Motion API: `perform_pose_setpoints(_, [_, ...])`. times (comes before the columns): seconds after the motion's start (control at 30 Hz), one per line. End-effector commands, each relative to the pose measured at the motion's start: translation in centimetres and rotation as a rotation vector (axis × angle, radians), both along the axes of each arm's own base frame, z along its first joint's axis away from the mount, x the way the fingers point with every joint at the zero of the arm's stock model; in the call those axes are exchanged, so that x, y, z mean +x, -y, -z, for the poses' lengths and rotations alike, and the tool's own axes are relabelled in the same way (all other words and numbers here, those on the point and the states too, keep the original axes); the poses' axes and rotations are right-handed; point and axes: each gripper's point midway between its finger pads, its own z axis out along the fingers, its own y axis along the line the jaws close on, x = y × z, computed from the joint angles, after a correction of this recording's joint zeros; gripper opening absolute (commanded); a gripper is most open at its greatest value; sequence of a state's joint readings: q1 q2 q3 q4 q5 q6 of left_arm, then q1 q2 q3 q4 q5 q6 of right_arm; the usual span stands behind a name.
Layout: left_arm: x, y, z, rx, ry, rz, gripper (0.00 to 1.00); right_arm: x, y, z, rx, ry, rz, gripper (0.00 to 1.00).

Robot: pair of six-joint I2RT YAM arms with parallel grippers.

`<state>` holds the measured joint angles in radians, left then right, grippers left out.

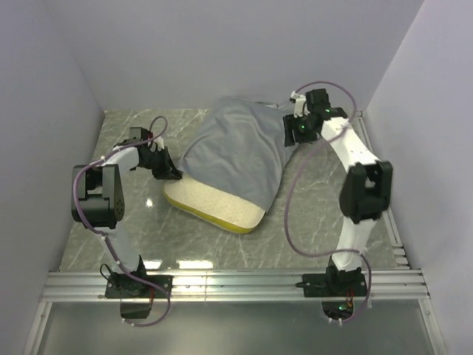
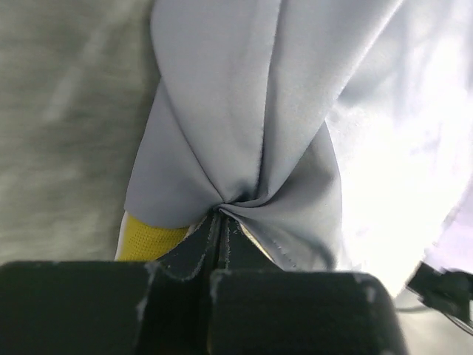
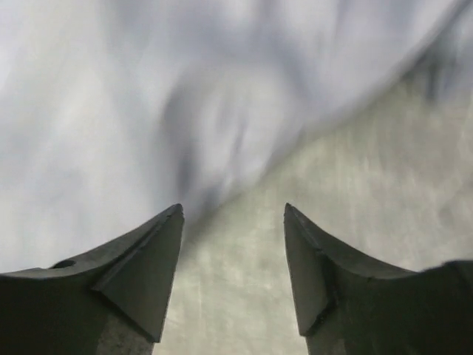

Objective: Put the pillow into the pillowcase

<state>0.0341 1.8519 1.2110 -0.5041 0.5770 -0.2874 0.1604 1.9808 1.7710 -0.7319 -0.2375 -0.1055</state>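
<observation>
The blue-grey pillowcase (image 1: 235, 148) covers most of the cream pillow (image 1: 218, 205), whose near end with its yellow-green band sticks out toward the front. My left gripper (image 1: 176, 174) is shut on the pillowcase's left open edge; in the left wrist view the fabric (image 2: 244, 133) bunches into the closed jaws (image 2: 220, 214), with the yellow band (image 2: 151, 240) just beside them. My right gripper (image 1: 290, 127) is open and empty at the pillowcase's far right edge; in the right wrist view it (image 3: 233, 211) hovers over the table with the cloth (image 3: 133, 111) just ahead.
Grey walls close in the marble table (image 1: 126, 192) on the left, back and right. An aluminium rail (image 1: 236, 285) runs along the near edge by the arm bases.
</observation>
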Motion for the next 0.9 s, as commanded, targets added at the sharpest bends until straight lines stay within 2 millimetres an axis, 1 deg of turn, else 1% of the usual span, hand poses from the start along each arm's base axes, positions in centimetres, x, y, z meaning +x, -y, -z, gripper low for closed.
perform_pose_setpoints(0.0, [-0.7,1.4,-1.2,-0.099,-0.009,0.005,0.0,-8.9,-1.2,-4.2,0.002,0.047,-0.212,0.68])
perform_pose_setpoints(0.03, [-0.7,1.7,-1.4,-0.104,0.001,0.009,0.0,-11.2,-1.2,-3.4,0.006,0.02,-0.249,0.85])
perform_pose_setpoints(0.07, [-0.8,2.1,-1.5,-0.111,0.006,0.019,0.0,-13.7,-0.9,-3.9,-0.004,0.046,-0.297,0.89])
perform_pose_setpoints(0.1, [-0.8,2.4,-1.5,-0.117,0.008,0.026,0.0,-17.0,-0.2,-0.2,-0.024,-0.042,-0.317,0.9])
perform_pose_setpoints(0.13, [-0.9,2.5,-1.5,-0.125,0.005,0.023,0.0,-18.5,0.4,1.1,-0.051,-0.049,-0.352,0.9])
perform_pose_setpoints(0.17, [-1.0,2.7,-1.5,-0.13,0.003,0.027,0.0,-19.4,0.8,1.3,-0.064,-0.009,-0.358,0.9])
perform_pose_setpoints(0.2, [-1.1,2.8,-1.3,-0.132,-0.001,0.03,0.0,-21.5,1.3,3.8,-0.074,-0.058,-0.373,0.89])
perform_pose_setpoints(0.23, [-1.1,2.9,-1.4,-0.136,-0.001,0.03,0.0,-22.3,1.0,4.3,-0.08,-0.05,-0.4,0.86])
perform_pose_setpoints(0.27, [-1.1,2.9,-1.3,-0.136,-0.003,0.026,0.0,-22.1,0.7,4.1,-0.092,0.006,-0.39,0.84])
perform_pose_setpoints(0.3, [-1.2,2.9,-1.2,-0.135,-0.005,0.027,0.0,-23.1,0.3,5.0,-0.087,-0.007,-0.399,0.82])
perform_pose_setpoints(0.33, [-1.2,2.9,-1.2,-0.131,-0.006,0.026,0.0,-23.2,-0.1,4.9,-0.1,0.005,-0.389,0.8])
perform_pose_setpoints(0.37, [-1.2,2.8,-1.2,-0.128,-0.002,0.03,0.0,-23.3,-1.9,4.5,-0.117,0.055,-0.438,0.79])
perform_pose_setpoints(0.4, [-1.2,2.8,-1.3,-0.126,0.002,0.031,0.0,-23.2,-2.0,4.5,-0.145,0.067,-0.428,0.79])
perform_pose_setpoints(0.43, [-1.3,2.8,-1.4,-0.126,0.0,0.03,0.0,-23.4,-2.9,4.4,-0.133,0.062,-0.43,0.79])
perform_pose_setpoints(0.47, [-1.4,2.8,-1.4,-0.128,0.002,0.029,0.0,-23.9,-3.4,5.2,-0.136,0.004,-0.445,0.79])
perform_pose_setpoints(0.5, [-1.4,2.9,-1.5,-0.132,0.002,0.029,0.0,-23.4,-3.9,4.7,-0.128,-0.002,-0.44,0.78])
perform_pose_setpoints(0.53, [-1.4,2.9,-1.5,-0.135,0.002,0.026,0.0,-23.4,-4.1,5.1,-0.125,-0.032,-0.438,0.77])
perform_pose_setpoints(0.57, [-1.4,2.9,-1.6,-0.137,0.004,0.026,0.0,-23.2,-4.2,6.0,-0.133,-0.062,-0.432,0.76])
perform_pose_setpoints(0.63, [-1.4,3.0,-1.7,-0.139,0.008,0.025,0.0,-22.8,-4.5,6.3,-0.137,-0.079,-0.428,0.76])
perform_pose_setpoints(0.67, [-1.3,2.9,-1.8,-0.14,0.013,0.024,0.0,-22.8,-4.7,6.9,-0.143,-0.109,-0.428,0.76])
perform_pose_setpoints(0.73, [-1.1,3.0,-1.8,-0.149,0.01,0.022,0.0,-22.3,-5.9,6.5,-0.111,-0.12,-0.431,0.76])
perform_pose_setpoints(0.77, [-1.0,3.1,-1.8,-0.149,0.011,0.025,0.0,-22.2,-6.5,7.1,-0.096,-0.15,-0.435,0.76])
perform_pose_setpoints(0.8, [-1.0,3.1,-1.7,-0.152,0.004,0.022,0.0,-21.8,-7.3,6.8,-0.085,-0.149,-0.439,0.75])
perform_pose_setpoints(0.83, [-1.1,3.2,-1.7,-0.158,0.002,0.023,0.0,-21.7,-7.6,7.7,-0.092,-0.179,-0.434,0.72])
perform_pose_setpoints(0.87, [-1.0,3.0,-1.8,-0.163,0.004,0.019,0.0,-21.0,-7.7,8.0,-0.109,-0.175,-0.42,0.69])
